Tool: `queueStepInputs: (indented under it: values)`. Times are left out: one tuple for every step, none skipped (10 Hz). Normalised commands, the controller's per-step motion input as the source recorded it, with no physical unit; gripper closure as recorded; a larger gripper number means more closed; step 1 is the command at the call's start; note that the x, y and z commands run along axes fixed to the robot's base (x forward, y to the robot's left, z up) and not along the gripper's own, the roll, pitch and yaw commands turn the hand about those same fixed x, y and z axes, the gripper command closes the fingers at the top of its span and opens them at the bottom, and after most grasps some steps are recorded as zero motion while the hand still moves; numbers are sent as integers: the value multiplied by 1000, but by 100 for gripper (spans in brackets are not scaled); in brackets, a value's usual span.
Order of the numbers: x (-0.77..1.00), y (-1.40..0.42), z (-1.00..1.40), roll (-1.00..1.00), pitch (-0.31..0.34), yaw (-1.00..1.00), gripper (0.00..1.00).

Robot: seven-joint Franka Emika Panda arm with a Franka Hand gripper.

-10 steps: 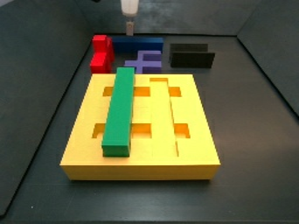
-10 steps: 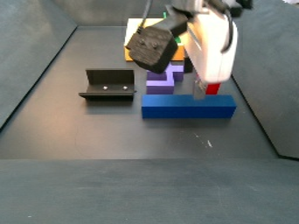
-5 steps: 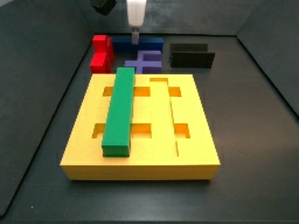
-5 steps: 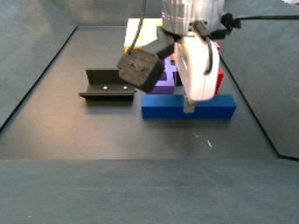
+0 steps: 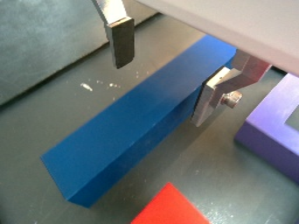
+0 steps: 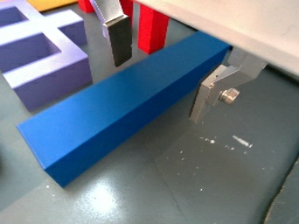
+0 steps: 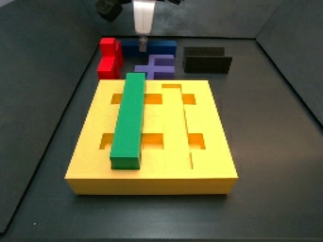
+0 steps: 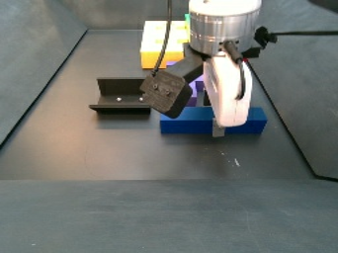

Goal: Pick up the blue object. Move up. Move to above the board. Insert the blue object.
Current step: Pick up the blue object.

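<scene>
The gripper (image 5: 170, 74) is low over the blue bar (image 5: 140, 127), jaws wide, 1 finger (image 6: 117, 35) on each long side, neither pad clearly touching. The bar lies flat on the floor beside the purple block (image 6: 41, 52) and red piece (image 6: 152, 24). The yellow board (image 7: 151, 142) carries the green bar (image 7: 130, 118). The fixture (image 8: 122, 96) stands apart.

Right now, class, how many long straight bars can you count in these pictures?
2. The green bar lies lengthwise in the yellow board. The blue object lies on the floor beyond it, with the gripper fingers either side. Others may be hidden.
</scene>
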Motion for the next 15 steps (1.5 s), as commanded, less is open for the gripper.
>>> queueStepInputs:
  values:
    - [-60, 0, -254, 0, 0, 114, 0]
    - [-74, 0, -223, -4, 0, 143, 0]
    - [0, 14, -143, -30, 0, 211, 0]
    - [0, 0, -17, -31, 0, 154, 0]
    - [0, 0, 0, 0, 0, 0, 0]
    - [0, 0, 0, 0, 0, 0, 100]
    - [0, 0, 0, 0, 0, 0, 100]
    - [0, 0, 0, 0, 0, 0, 100]
    - [0, 0, 0, 0, 0, 0, 100]
    - [0, 0, 0, 0, 0, 0, 100]
    - [0, 0, 0, 0, 0, 0, 100]
    - [0, 0, 0, 0, 0, 0, 100]
    - [0, 0, 0, 0, 0, 0, 100]
    - [0, 0, 0, 0, 0, 0, 100]
    - [0, 0, 0, 0, 0, 0, 100]
